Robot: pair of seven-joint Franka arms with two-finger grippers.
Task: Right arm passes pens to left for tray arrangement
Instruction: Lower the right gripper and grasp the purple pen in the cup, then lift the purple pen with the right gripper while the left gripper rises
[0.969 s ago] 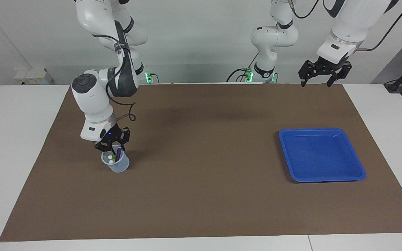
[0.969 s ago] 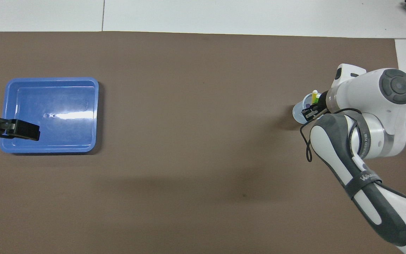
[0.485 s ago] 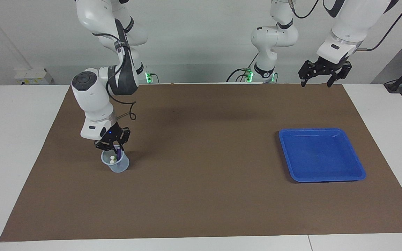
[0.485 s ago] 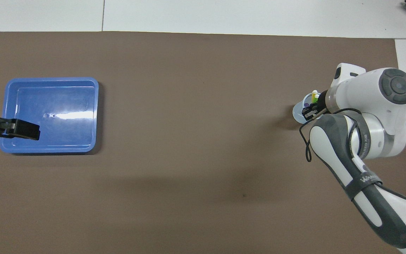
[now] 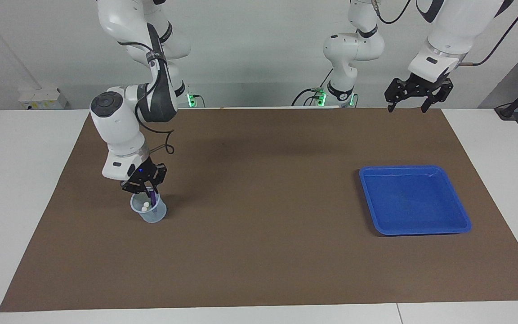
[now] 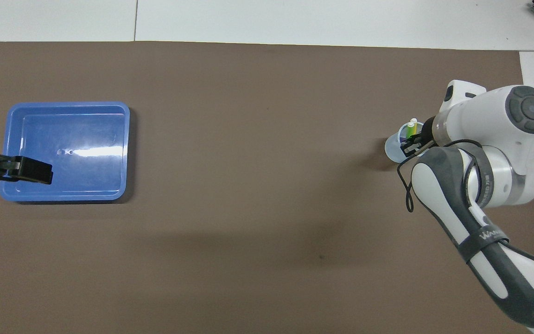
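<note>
My right gripper (image 5: 147,189) hangs just over a small translucent cup (image 5: 149,213) at the right arm's end of the table. It is still closing on the top of the purple pen (image 5: 151,198), which stands upright in the cup. The whitish ends of the other pens (image 5: 145,206) show inside the cup; from overhead, a yellow and green one (image 6: 413,125) sticks up beside the right gripper (image 6: 410,144). The blue tray (image 5: 421,232) lies bare at the left arm's end. My left gripper (image 5: 408,109) waits open, high over the tray.
A brown mat (image 5: 259,252) covers most of the white table (image 5: 20,180). From overhead, one left fingertip (image 6: 33,170) overlaps the tray (image 6: 67,105). Cables and lit sockets sit by the arm bases (image 5: 322,96).
My right gripper is still closing its fingers on the purple pen and has risen slightly over the cup. The left arm has not moved.
</note>
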